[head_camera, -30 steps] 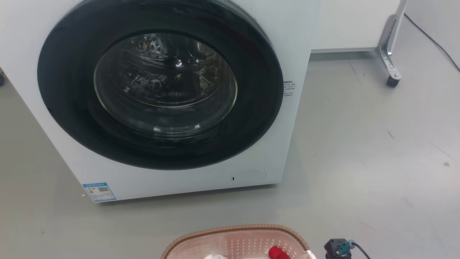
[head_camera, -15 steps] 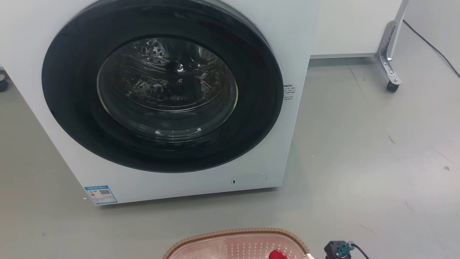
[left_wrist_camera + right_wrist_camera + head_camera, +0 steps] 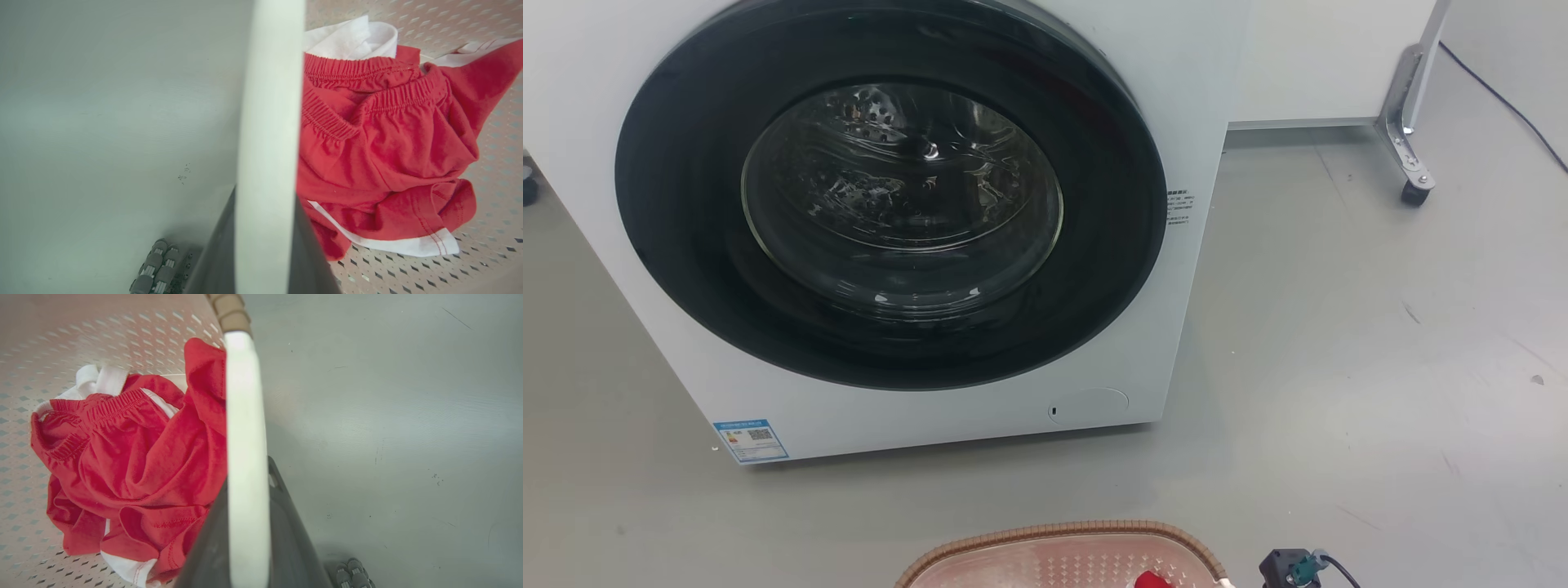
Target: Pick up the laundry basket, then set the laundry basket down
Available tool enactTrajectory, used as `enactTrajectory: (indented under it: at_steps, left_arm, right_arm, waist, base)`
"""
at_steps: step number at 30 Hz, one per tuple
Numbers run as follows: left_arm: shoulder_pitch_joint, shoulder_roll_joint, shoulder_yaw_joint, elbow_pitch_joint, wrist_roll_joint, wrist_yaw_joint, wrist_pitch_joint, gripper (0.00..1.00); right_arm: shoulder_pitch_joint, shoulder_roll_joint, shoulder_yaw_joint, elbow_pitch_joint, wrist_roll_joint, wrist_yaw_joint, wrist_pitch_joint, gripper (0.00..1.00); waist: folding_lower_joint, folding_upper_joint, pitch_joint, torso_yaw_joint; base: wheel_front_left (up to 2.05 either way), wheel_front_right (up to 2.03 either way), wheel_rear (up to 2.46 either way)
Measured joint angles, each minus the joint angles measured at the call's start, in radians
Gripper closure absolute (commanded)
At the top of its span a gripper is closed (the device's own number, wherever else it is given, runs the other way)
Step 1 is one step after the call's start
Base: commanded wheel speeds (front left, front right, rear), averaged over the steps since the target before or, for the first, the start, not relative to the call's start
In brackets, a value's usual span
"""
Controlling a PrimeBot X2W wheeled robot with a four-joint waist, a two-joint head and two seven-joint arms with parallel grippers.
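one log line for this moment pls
left end effector shut on laundry basket handle | right end effector shut on opposite handle | contents red shorts | washer door closed

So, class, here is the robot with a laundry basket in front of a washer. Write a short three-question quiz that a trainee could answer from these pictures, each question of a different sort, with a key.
1. True or false: the washer has its round door shut.
2. What lies in the laundry basket? A) a blue towel B) a red garment with white trim C) a pair of black socks
3. Fill in: the left gripper and the right gripper each have their fingers on either side of a white ___ of the basket.
Key: 1 true; 2 B; 3 handle.
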Motion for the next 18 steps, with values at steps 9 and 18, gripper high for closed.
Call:
enactTrajectory:
  at_steps: [9,18]
  left_arm:
    - [0.0,0.001,-0.012,-0.002,-0.009,0.004,0.001,1.0]
    - [0.0,0.003,-0.024,-0.009,-0.021,0.009,0.003,1.0]
  right_arm:
    - [0.001,0.0,0.005,0.002,0.008,0.0,0.001,1.0]
    - [-0.002,-0.001,0.011,0.004,0.015,0.0,0.001,1.0]
  waist:
    - [0.0,0.0,0.001,0.001]
    - [0.0,0.0,0.017,0.001]
  base:
    - [0.0,0.0,0.0]
    - [0.0,0.0,0.0]
